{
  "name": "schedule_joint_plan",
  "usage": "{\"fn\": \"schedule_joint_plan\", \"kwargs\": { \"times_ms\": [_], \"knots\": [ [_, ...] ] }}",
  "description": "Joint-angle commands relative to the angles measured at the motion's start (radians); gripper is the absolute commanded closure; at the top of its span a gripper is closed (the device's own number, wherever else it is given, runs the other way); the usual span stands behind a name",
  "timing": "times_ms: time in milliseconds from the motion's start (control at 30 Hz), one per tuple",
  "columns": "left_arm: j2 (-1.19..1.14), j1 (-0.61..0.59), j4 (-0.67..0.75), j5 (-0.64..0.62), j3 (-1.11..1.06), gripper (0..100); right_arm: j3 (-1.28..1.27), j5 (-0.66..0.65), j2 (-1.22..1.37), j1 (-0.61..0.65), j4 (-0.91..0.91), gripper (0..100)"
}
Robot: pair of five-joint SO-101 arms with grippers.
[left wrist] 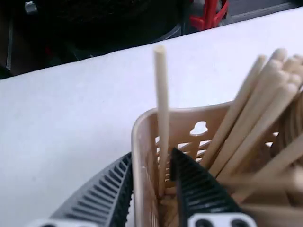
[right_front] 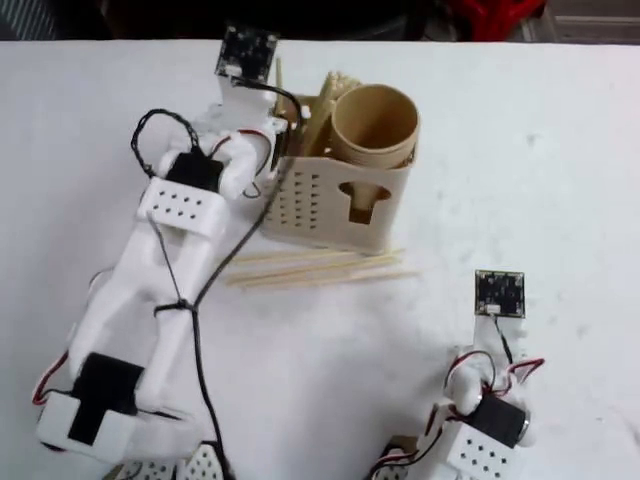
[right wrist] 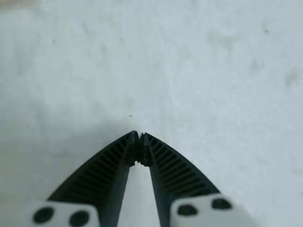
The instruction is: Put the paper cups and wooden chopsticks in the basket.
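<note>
Basket [right_front: 322, 206] on white table [right_front: 540, 150]

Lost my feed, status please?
Left gripper open, straddling basket wall, chopstick upright between. Right gripper shut over table. Paper cups in basket; loose chopsticks lie beside it.

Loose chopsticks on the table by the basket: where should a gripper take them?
Probably near mid-length, from straight above, closing across the loose chopsticks. They lie flat, nearly parallel, close beside the basket, leaving little room for a sideways approach.

White table [right_front: 560, 150], dark, perhaps cluttered, backdrop [left wrist: 94, 23]
</note>
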State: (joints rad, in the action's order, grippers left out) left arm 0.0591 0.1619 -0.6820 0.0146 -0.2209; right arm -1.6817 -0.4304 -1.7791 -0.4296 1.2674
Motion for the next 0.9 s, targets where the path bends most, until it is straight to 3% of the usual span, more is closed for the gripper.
{"fn": "schedule_joint_plan", "kwargs": {
  "times_ms": [0,167,267,433,567,867],
  "knots": [
    [0.008,0.021,0.002,-0.012,0.008,85,-0.009,0.006,-0.018,-0.004,0.002,98.1],
    [0.005,0.027,0.003,-0.008,-0.002,89,-0.009,0.006,-0.018,-0.004,0.002,98.1],
    [-0.001,0.028,0.003,-0.012,0.002,98,-0.009,0.006,-0.018,-0.004,0.002,98.1],
    [-0.038,0.005,0.012,-0.018,0.023,98,-0.009,0.006,-0.018,-0.004,0.002,98.1],
    [-0.041,-0.058,0.068,-0.118,0.025,98,-0.009,0.006,-0.018,-0.004,0.002,98.1],
    [-0.041,-0.134,0.124,-0.175,0.025,98,-0.009,0.006,-0.018,-0.004,0.002,98.1]
  ]
}}
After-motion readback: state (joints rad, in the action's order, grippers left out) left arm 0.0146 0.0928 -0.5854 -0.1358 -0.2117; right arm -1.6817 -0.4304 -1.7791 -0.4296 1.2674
